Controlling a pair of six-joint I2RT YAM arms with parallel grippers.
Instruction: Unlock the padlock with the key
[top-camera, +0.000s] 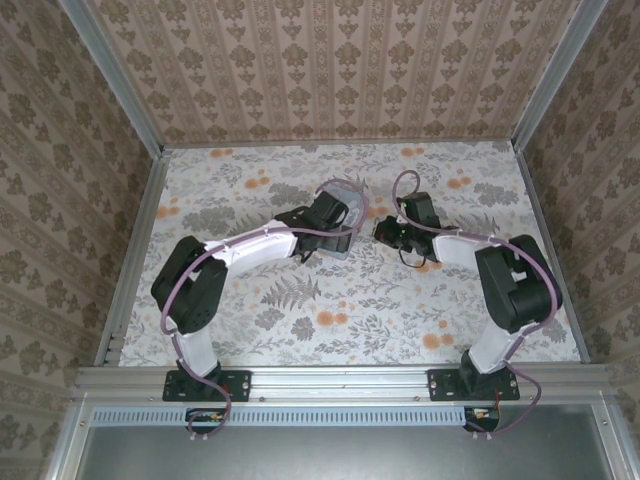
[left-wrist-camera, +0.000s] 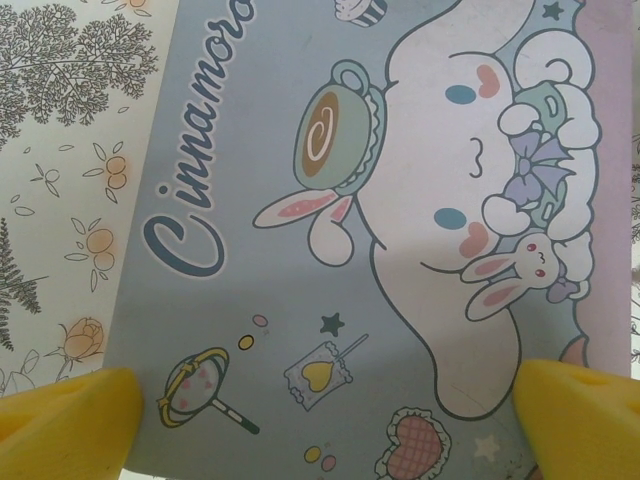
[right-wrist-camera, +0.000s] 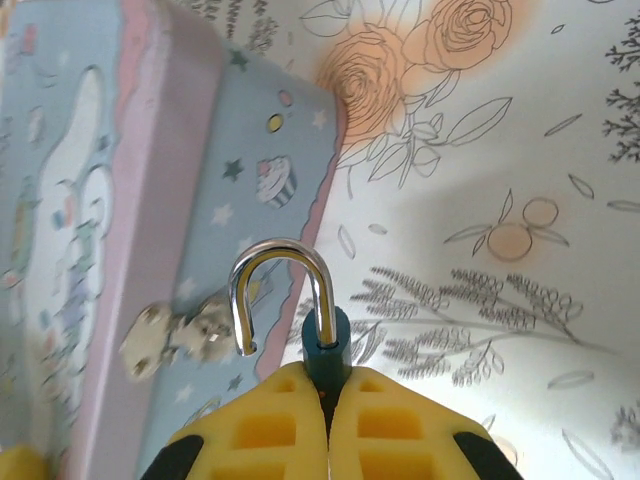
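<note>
The padlock (right-wrist-camera: 326, 345) is a small teal block pinched between the yellow fingers of my right gripper (right-wrist-camera: 325, 390). Its silver shackle (right-wrist-camera: 281, 262) stands open, one end hanging free beside the metal hasp (right-wrist-camera: 175, 335) of the pale-blue cartoon tin (right-wrist-camera: 230, 170). In the top view the right gripper (top-camera: 384, 230) sits just right of the tin. My left gripper (left-wrist-camera: 320, 420) is wide open low over the tin's lid (left-wrist-camera: 250, 200), one fingertip (left-wrist-camera: 65, 415) near each side edge. From above, the left gripper (top-camera: 338, 218) covers the tin. The key is out of view.
The flower-patterned floor (top-camera: 330, 310) is bounded by wallpapered walls (top-camera: 330, 70) at the back and on both sides. The two arms bend inward and meet near the middle of the floor, with open floor in front of them.
</note>
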